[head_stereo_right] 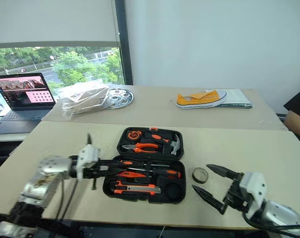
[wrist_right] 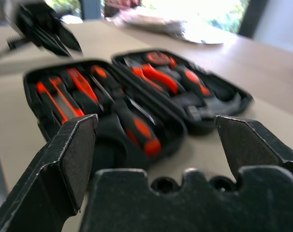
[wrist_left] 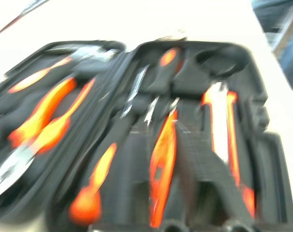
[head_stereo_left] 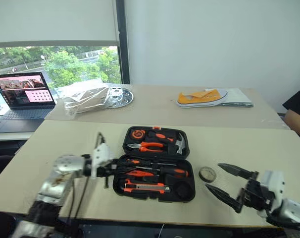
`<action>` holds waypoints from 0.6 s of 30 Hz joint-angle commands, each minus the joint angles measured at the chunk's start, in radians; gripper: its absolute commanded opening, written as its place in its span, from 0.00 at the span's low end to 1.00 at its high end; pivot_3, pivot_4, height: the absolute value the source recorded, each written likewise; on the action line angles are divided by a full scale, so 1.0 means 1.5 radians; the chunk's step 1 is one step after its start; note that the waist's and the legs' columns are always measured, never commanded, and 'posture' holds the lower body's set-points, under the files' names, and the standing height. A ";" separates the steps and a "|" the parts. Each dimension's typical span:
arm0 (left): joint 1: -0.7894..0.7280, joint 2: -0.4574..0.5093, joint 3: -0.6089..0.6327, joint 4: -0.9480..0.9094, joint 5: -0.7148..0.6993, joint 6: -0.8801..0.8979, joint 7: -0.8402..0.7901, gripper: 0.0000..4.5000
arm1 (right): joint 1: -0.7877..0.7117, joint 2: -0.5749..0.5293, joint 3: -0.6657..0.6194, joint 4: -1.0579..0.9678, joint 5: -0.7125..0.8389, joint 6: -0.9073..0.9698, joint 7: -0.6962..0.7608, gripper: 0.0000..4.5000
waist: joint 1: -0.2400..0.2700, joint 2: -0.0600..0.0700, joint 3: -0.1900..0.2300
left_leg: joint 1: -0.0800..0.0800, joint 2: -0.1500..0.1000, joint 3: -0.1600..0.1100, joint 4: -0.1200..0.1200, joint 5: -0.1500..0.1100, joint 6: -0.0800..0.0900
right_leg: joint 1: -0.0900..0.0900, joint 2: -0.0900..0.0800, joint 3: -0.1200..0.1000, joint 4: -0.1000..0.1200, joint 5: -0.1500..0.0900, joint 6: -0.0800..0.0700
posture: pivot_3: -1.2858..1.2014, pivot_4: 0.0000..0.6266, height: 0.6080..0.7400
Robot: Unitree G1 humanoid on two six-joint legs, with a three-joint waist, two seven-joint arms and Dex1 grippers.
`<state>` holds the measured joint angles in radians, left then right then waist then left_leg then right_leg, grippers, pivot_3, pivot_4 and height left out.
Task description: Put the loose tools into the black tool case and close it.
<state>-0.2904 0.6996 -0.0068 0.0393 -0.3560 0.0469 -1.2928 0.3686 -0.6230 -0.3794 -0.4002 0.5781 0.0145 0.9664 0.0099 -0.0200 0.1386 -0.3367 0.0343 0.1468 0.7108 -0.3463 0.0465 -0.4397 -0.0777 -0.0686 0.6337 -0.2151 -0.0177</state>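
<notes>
The black tool case (head_stereo_left: 191,184) lies open in the middle of the table. Its near half holds two black-and-orange screwdrivers (head_stereo_left: 157,171), a slim orange tester screwdriver (wrist_left: 161,164) and the orange-and-black utility knife (head_stereo_left: 145,188). The far half holds pliers (head_stereo_left: 151,146) and a hammer (head_stereo_left: 178,143). A small black tape roll (head_stereo_left: 207,174) lies on the table just right of the case. My left gripper (head_stereo_left: 114,168) hovers at the case's left edge, pointing across it. My right gripper (head_stereo_left: 213,177) is open wide, its tips on either side of the roll with nothing held.
A separate desk at the left carries a laptop, and a second table behind carries a crumpled plastic bag (head_stereo_left: 85,101), a metal disc (head_stereo_left: 119,96) and a yellow shoe (head_stereo_left: 202,97) on papers. A person's dark sleeve (head_stereo_left: 298,111) shows at the right edge. The table's front edge runs just below the case.
</notes>
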 commanded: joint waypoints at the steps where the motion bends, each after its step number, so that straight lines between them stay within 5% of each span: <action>1: 0.061 0.047 0.078 0.016 -0.055 -0.023 -0.058 0.59 | 0.068 -0.002 -0.069 0.015 -0.030 -0.057 0.023 1.00 | 0.001 0.000 0.000 | 0.000 0.000 0.000 0.000 0.000 0.000 | 0.000 0.000 0.000 -0.001 0.000 0.000 | 0.52 0.24 1.00; 7: 0.113 0.076 0.128 0.047 -0.075 -0.077 -0.109 0.99 | 0.113 -0.012 -0.092 0.048 -0.066 -0.092 0.038 1.00 | 0.002 0.000 0.001 | 0.000 0.000 0.000 0.000 -0.001 0.001 | 0.001 -0.001 0.000 -0.003 0.000 0.001 | 0.52 0.24 1.00; 12: 0.121 0.075 0.116 0.009 -0.100 -0.067 -0.145 0.99 | 0.023 -0.109 -0.028 0.033 -0.107 -0.011 0.044 1.00 | -0.003 0.001 0.001 | 0.000 0.000 0.001 0.000 -0.001 0.002 | 0.001 -0.006 0.001 -0.003 0.001 0.003 | 0.52 0.24 1.00; 18: 0.111 0.061 0.095 -0.008 -0.097 -0.059 -0.142 0.99 | -0.210 -0.198 0.163 0.105 -0.207 0.048 0.085 1.00 | -0.006 0.001 0.002 | 0.000 0.000 0.001 0.000 0.000 0.001 | 0.000 -0.005 0.001 -0.002 0.004 0.000 | 0.52 0.24 1.00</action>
<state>-0.1192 0.7899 0.1309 0.0452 -0.4945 -0.0425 -1.5068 0.1002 -0.9056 -0.1963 -0.2803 0.3147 0.0663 1.0767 0.0005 -0.0181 0.1417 -0.3368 0.0342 0.1479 0.7115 -0.3458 0.0470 -0.4396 -0.0780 -0.0682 0.6300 -0.2094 -0.0181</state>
